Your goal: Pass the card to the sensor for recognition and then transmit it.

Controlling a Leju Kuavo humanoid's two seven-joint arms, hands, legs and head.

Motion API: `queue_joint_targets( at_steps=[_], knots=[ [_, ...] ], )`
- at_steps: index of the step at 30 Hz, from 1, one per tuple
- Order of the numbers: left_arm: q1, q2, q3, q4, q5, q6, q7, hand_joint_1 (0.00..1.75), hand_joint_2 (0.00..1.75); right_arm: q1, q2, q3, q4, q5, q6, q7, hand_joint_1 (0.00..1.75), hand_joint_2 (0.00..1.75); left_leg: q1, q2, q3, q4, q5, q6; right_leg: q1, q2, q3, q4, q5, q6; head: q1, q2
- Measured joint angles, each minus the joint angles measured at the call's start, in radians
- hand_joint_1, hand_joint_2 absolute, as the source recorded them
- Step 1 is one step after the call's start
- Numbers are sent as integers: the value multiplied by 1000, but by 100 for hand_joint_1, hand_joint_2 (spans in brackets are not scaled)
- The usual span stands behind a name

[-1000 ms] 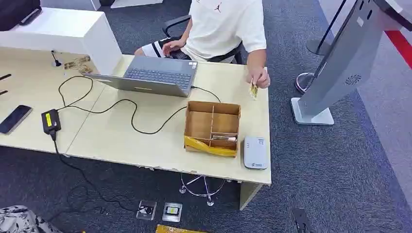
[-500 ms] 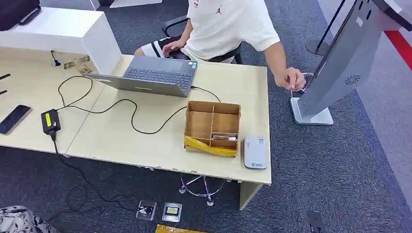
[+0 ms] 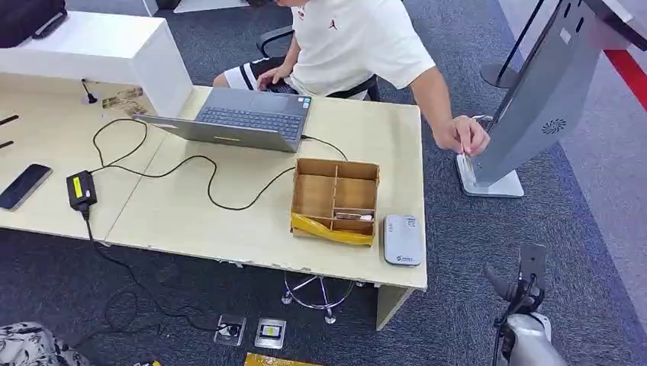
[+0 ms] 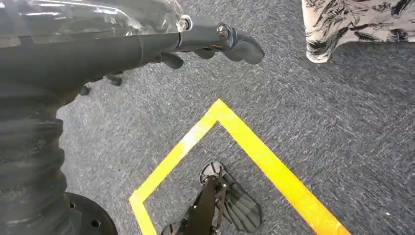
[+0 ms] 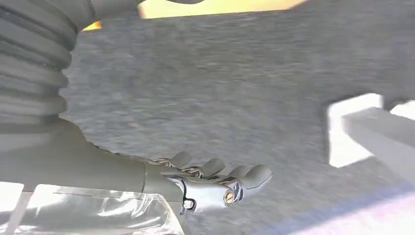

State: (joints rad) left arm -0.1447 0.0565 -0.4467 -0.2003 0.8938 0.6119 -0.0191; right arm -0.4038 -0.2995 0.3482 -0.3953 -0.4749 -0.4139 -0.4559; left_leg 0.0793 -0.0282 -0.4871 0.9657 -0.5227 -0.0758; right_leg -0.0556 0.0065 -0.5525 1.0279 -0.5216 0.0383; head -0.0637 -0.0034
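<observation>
On the tabletop (image 3: 229, 221), starting at its left edge, lie a dark phone (image 3: 24, 186) and a black power brick (image 3: 80, 189), whose cable (image 3: 206, 179) loops across toward the laptop (image 3: 244, 118) at the far edge. Toward the right end stands an open cardboard box (image 3: 336, 200) with dividers, and just beside it, at the near right corner, lies the flat grey card reader (image 3: 402, 239), the sensor the task speaks of.

The left hand (image 4: 215, 41) hangs low over the carpet beside a line of yellow floor tape (image 4: 254, 156); its fingers are nearly straight and hold nothing.

Past the right edge of the tabletop, a seated person's hand (image 3: 461, 136) reaches out over the floor, pinching a small thin card (image 3: 463, 149) (too small to read, and seen nearly edge-on), close to the base of a grey kiosk stand (image 3: 526, 114).

Farthest right, the right hand (image 3: 519, 293) is raised at the lower corner of the head view, fingers lying straight and together, empty; the wrist view shows the same (image 5: 220, 183).

The relation that matters: the card lies ahead of the right hand, farther from the robot and slightly to the left, well apart and higher, with its long axis near upright. The right hand is clearly the nearer one, so it would probably be the one to reach forward and receive the card, the reader then lying to its left on the near corner.
</observation>
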Motion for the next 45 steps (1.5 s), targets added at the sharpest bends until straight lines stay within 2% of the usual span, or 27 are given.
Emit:
queue_joint_targets(
  at_steps=[6,10,17,27,35,39,45],
  knots=[
    [0,14,0,0,1,-23,-17,0,175,-19,-16,-81,-125,50,-49,2,0,175,0,0,-1,1,0,0,0,0,0,0,0,0,0,0],
    [1,34,0,0,-4,-30,-23,0,175,-4,-27,-134,-247,109,-76,64,0,175,0,-1,-1,1,0,0,0,-1,0,0,0,0,0,0],
    [1,48,-16,0,-29,-40,-24,0,175,19,-41,-198,-501,265,-67,151,0,175,0,-1,-1,1,0,0,0,0,0,0,0,1,0,0],
    [1,54,-35,0,-34,-37,-27,0,175,12,-42,-239,-749,325,-39,180,0,175,0,-1,-1,1,0,0,0,-1,0,0,0,1,0,0],
    [1,54,-59,0,-68,-11,-72,0,175,6,-31,-244,-902,456,-47,226,0,175,0,-2,-2,1,0,0,0,-2,0,0,0,1,0,0],
    [-4,57,-66,17,-76,-2,-134,0,175,5,-23,-234,-988,563,-13,275,0,175,0,-2,-5,1,0,0,0,-2,0,1,0,1,0,0],
    [-18,115,-65,89,-50,3,-339,0,175,4,21,-124,-1158,956,107,383,0,175,1,-3,-3,1,1,1,1,-4,-1,2,0,0,0,0]
  ],
)
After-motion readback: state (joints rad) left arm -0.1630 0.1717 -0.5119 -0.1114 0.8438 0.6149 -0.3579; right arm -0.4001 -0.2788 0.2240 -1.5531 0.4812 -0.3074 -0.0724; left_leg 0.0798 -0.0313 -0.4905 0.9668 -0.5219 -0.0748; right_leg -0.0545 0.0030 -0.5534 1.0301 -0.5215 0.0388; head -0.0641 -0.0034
